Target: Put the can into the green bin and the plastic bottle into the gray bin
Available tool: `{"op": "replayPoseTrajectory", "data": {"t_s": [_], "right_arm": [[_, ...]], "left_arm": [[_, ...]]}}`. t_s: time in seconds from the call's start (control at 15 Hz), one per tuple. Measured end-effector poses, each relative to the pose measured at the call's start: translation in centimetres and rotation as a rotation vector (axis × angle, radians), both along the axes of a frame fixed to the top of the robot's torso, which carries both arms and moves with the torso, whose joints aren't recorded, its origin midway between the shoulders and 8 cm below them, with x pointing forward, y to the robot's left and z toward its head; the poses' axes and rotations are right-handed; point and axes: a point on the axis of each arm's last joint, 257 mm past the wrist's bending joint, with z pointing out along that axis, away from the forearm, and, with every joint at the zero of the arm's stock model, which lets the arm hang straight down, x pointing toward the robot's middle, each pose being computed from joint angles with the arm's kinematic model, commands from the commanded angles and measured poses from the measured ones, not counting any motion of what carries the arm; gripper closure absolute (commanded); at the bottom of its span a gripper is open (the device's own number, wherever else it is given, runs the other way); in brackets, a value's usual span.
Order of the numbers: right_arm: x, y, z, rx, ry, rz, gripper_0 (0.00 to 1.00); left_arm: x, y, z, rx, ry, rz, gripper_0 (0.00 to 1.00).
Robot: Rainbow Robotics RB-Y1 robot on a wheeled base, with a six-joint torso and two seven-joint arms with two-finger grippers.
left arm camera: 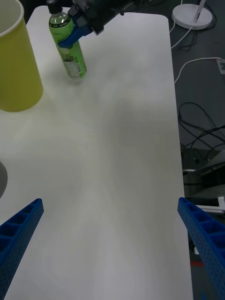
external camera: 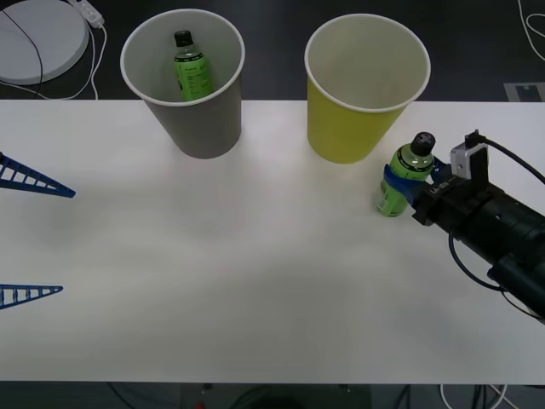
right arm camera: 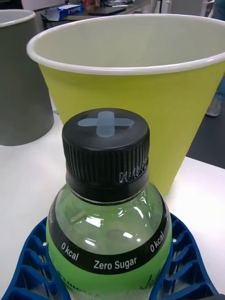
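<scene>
Right gripper (external camera: 412, 181) is clamped around the plastic bottle (external camera: 404, 177), held upright on the table (external camera: 255, 281) just beside the green bin (external camera: 362, 102). Left gripper (external camera: 34, 239) is parked spread apart.

I see a white bench (external camera: 255, 281). Beyond its far left corner lies a white round disc (external camera: 38, 38) with cables (external camera: 94, 60) trailing.
</scene>
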Motion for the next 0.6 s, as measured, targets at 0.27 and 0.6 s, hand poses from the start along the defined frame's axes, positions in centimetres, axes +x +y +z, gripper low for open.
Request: {"op": "replayPoseTrajectory", "data": {"t_s": [0.27,0.6], "right_arm": [[-1.7,-0.8,1.0,0.009,-0.002,0.055,1.00],[-4.3,-1.5,2.2,0.016,-0.002,0.153,1.00]], "left_arm": [[0.0,0.0,0.0,0.000,0.000,0.000,0.00],[0.0,0.0,0.0,0.000,0.000,0.000,0.00]]}}
